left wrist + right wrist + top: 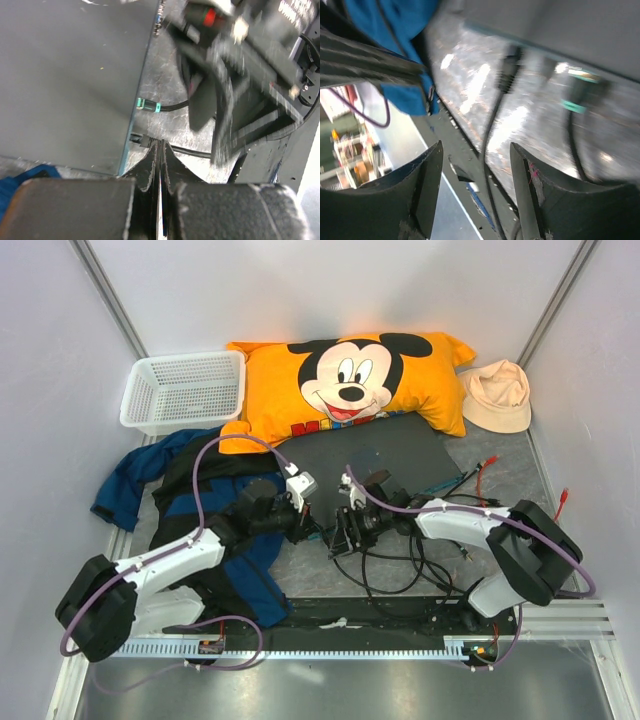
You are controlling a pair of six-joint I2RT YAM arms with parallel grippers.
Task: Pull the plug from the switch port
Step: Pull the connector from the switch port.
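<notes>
Grey switch (65, 75) cropped, teal plug (575, 100) blurred, left end effector (159, 145) clenched, right end effector (476, 150) released.

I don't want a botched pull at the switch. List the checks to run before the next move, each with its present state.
1. Right gripper open for a grasp: ok, jaws apart.
2. Black plug seated in the switch: ok, not yet pulled.
3. Teal plug beside it also seated: ok, so settle which one is the target.
4. Black cable runs between the right jaws in the wrist view: ok, though blurred.
5. Left gripper clear of the plugs: ok, it is shut, with a clear gap to the black plug.
6. Left gripper pinching that cable: cannot tell.
</notes>
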